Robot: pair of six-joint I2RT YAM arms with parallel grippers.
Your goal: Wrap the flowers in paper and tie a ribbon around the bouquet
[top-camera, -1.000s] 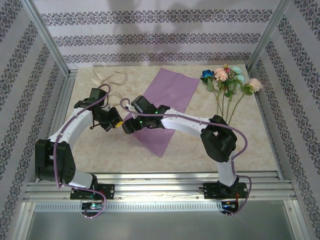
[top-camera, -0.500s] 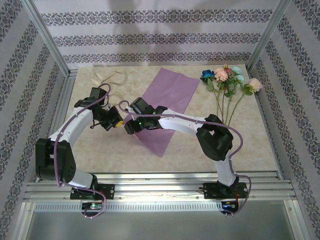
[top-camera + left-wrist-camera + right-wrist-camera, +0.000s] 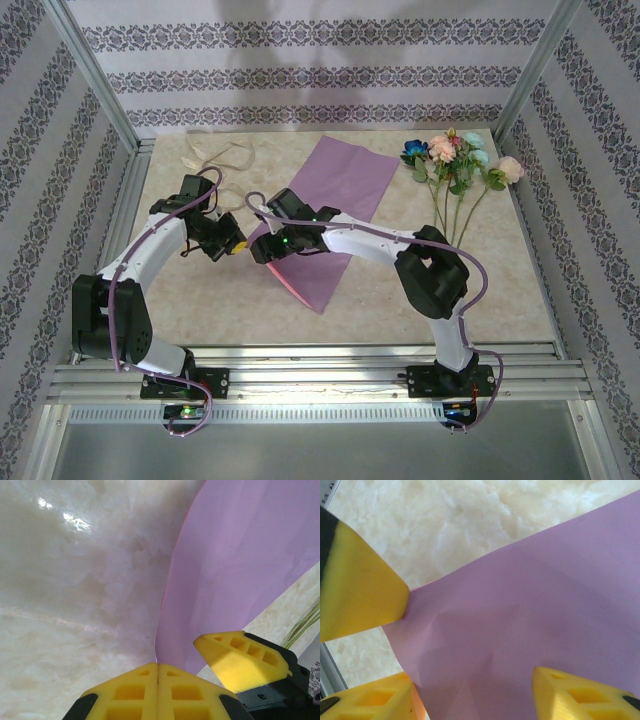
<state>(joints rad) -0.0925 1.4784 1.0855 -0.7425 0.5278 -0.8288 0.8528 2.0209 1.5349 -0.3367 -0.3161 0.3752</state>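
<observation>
Left gripper (image 3: 158, 680) clamped on left corner of paper (image 3: 240, 565), holding edge raised off table (image 3: 60, 580), likely for handover. Right gripper (image 3: 480, 700) part-open, 2 fingers astride sheet, not gripping. Flowers (image 3: 455, 155) far right, ribbon (image 3: 215, 155) far left, both off paper.

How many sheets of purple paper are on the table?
1. The paper lies mid-table, left of the flowers, its near-left edge pinched by the left gripper; another sheet underneath could be hidden.
</observation>
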